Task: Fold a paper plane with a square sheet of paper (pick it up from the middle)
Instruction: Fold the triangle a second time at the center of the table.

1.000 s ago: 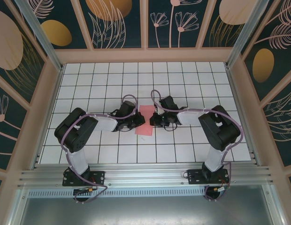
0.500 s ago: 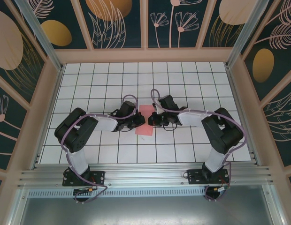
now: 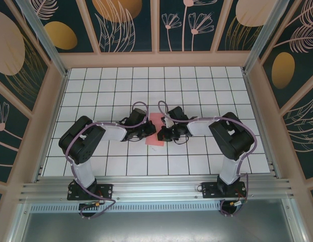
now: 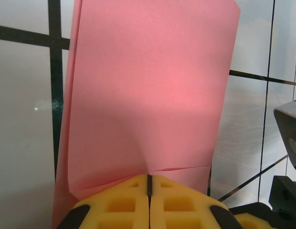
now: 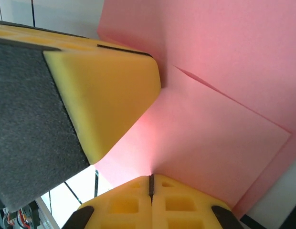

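Progress: early. Square sheet of paper (image 3: 157, 129) already doubled over into a narrow two-layer rectangle, lying at the middle of the bench (image 3: 207, 91), between the two arms. One layer edge peeking out along the side in the left wrist view, plus a short crease running off the fingertips. No slanted nose folds, no point, no wings as yet; judging by that, nearly all of the dart's shaping left to do. Left gripper (image 4: 149, 180) clenched, jaws pressed flat together at the sheet's left edge; right gripper (image 5: 151, 180) likewise clenched at the opposite edge, close by the left one's foam pad (image 5: 110, 90). Tips of both touching the paper; cannot tell whether any layer is nipped between them. Nothing legible anywhere: paper plain, pads unmarked, no brand or label to read on arms or patterned walls.
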You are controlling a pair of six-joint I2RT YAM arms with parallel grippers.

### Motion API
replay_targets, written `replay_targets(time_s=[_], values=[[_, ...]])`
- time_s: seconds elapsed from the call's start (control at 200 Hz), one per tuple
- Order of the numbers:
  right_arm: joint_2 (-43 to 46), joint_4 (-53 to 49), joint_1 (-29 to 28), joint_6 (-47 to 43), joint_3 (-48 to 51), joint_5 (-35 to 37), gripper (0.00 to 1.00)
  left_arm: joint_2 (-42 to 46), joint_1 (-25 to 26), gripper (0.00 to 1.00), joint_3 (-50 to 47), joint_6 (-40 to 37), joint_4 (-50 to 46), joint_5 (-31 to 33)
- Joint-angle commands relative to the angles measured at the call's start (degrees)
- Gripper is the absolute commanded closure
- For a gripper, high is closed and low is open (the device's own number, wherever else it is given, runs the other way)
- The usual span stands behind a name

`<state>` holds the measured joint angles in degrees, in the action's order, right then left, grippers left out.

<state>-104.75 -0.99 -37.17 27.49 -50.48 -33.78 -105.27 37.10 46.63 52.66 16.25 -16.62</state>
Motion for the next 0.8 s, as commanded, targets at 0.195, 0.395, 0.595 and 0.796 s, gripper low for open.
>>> replay_targets(time_s=[0.195,0.395,0.595,0.796], values=[[1.0,-6.3,0.2,-1.6,1.9,1.2,0.99,-2.5,0.2,0.97,0.3,-1.1,-6.1,5.6],[3.1,-7.3,-0.5,-2.8,2.8,-1.3,0.98,-3.4,0.2,0.98,-0.3,-0.5,-6.2,6.3],[3.8,-6.5,-0.3,-2.7,5.4,-1.8,0.98,-3.5,0.3,0.98,-0.6,-0.3,-6.1,6.7],[5.5,-4.6,0.3,-1.9,9.4,-3.0,0.98,-3.6,0.2,0.99,-0.5,-0.3,-6.5,6.9]])
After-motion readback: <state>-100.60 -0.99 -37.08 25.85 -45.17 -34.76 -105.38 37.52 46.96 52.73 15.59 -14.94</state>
